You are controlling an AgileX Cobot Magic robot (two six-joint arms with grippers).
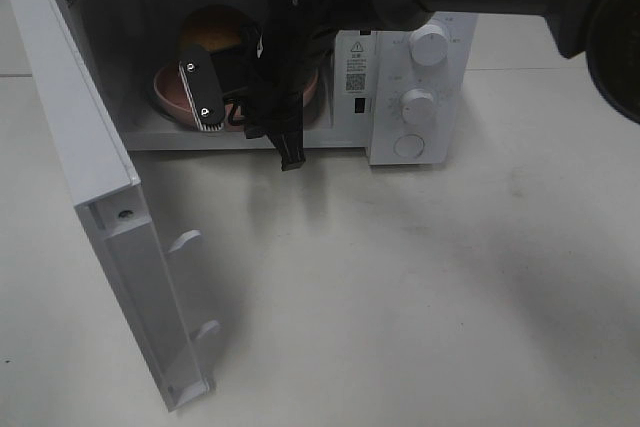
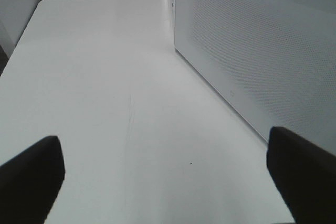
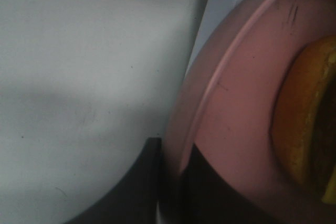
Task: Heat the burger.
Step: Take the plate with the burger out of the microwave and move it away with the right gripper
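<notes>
The burger [image 1: 212, 27] is sitting inside the microwave [image 1: 450, 127], in the upper left part of the exterior high frame, on the round pink plate [image 1: 165, 87]. There only its glossy orange-brown top bun is showing, because the right arm is covering the rest. In the right wrist view the burger is appearing at the right edge of the frame as an orange-yellow curve with a dark strip beside it. I cannot make out lettuce or cheese from so close.

The right gripper [image 3: 176, 182] is clenching the rim of the plate at the bottom of that frame, with one dark finger outside the rim and the other one inside it. I am judging that it is holding the plate and not the burger so that the soft bun is not being squeezed. Whether the plate is already resting on the cavity floor, I cannot tell.

The door [image 1: 90, 147] is standing wide open at the left of the exterior frame, giving the arm free passage. The left gripper [image 2: 168, 182] is hanging released, its fingers spread wide and holding nothing, above the white table [image 2: 105, 103] and beside the microwave's perforated wall. I am thinking it is waiting there out of the way.

The door and the dials [image 1: 430, 44] are not yet being handled, so the heating itself is not started.
</notes>
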